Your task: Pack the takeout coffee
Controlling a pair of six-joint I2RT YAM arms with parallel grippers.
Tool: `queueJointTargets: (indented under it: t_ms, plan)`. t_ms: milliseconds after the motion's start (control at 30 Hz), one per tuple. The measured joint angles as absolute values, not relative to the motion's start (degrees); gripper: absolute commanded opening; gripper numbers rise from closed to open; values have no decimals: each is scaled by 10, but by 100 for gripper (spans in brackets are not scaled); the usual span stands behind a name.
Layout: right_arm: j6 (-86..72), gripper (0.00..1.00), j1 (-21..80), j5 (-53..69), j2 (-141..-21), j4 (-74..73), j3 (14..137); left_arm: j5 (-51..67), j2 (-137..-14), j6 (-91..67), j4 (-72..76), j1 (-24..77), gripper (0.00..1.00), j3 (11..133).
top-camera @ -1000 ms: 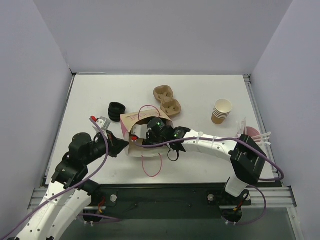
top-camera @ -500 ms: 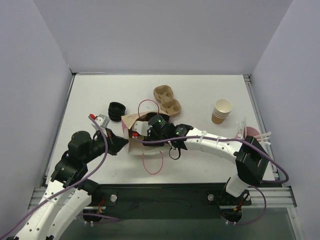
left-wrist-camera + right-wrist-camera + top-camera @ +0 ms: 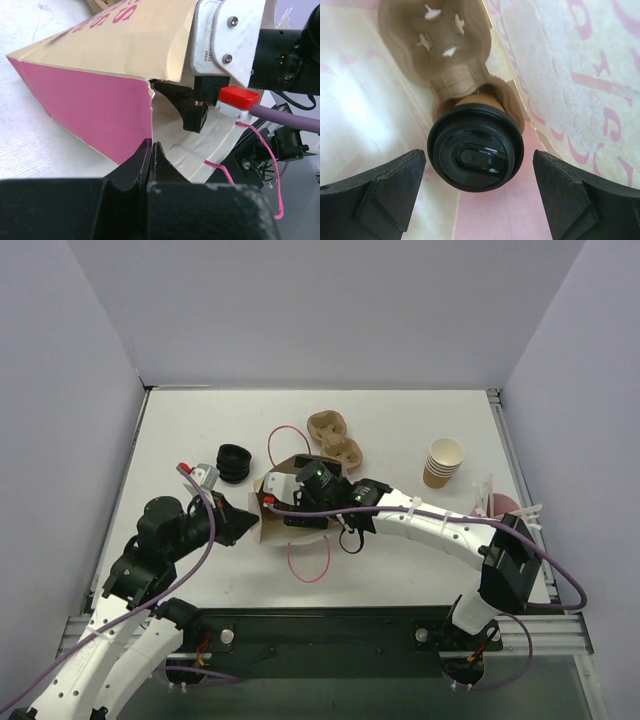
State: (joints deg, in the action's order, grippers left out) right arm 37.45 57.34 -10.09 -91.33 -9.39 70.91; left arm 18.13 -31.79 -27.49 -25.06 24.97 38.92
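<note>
Coffee is inside the bag, in the near well of a carrier. The carrier's far well is empty, with its tabs showing. Only the black lid and a sliver of brown wall are visible, so I cannot tell whether the cup is fully seated.

Handling, judged from here:
- The paper cup is probably light and its thin wall should dent under a hard squeeze. If it is filled it will be heavier and will slosh.
- The lid is smooth plastic and looks slippery. It may pop off if the cup is lifted by it alone.
- The best hold would be across the cup body just under the lid rim, with gentle pressure. The carrier and bag walls crowd that spot.
- The carrier is stiff pulp, so it is a safer thing to push or shift. The bag is floppy paper and already torn at the rim.

Right arm reaches across from the right, with its wrist dipped into the bag mouth. Right gripper has its fingers wide apart, one on each side of the lid and touching nothing.

Left arm is bent low at the bag's left side. Left gripper is pinched together on the bag's edge by the tear, holding the mouth open.

Outside the bag, well apart on the table, are a spare carrier, a lid stack and a cup stack.
</note>
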Motion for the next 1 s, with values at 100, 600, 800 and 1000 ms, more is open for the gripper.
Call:
queueJointTargets:
  t_ms: [100,600,800,1000]
  plan:
    - [367,91,573,-97,-905,-116,721,181,-326,-281,-252,250,0,401]
    - [333,81,584,-69,-873,-183,761,189,-335,-304,-293,250,1,462]
    - [304,74,598,-42,-872,-217,827,177,-345,-308,-316,250,15,475]
    - [267,70,602,-24,-863,-217,875,157,-357,-300,-321,250,34,487]
